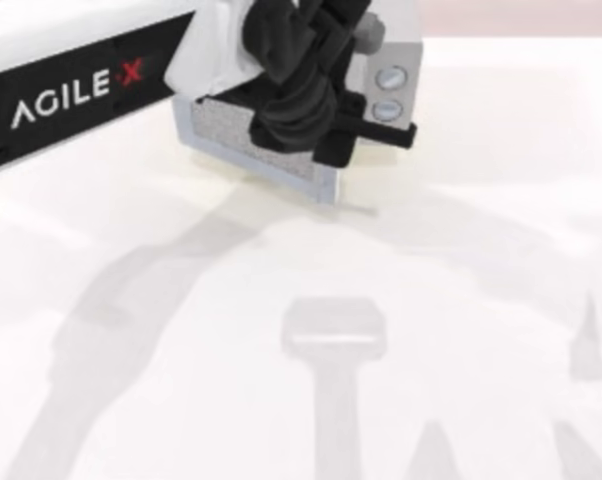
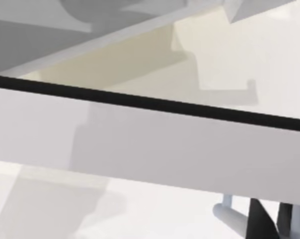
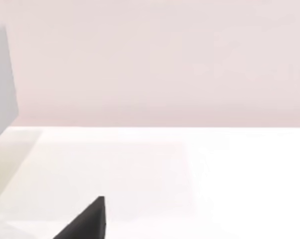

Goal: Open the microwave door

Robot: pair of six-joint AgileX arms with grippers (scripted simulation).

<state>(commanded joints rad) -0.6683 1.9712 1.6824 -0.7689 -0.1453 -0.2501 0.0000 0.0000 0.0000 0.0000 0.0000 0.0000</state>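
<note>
Left arm (image 1: 71,90) reaches over the microwave (image 1: 396,60); its door (image 1: 266,155) is ajar. Finger state unclear.

Microwave (image 1: 396,60): small light grey box at far edge of worktop, top view centre; two round knobs on right-hand panel. Microwave door (image 1: 231,135): grey panel, speckled window, swung partly open (free edge angled outward toward the near side), upper part hidden.
</note>
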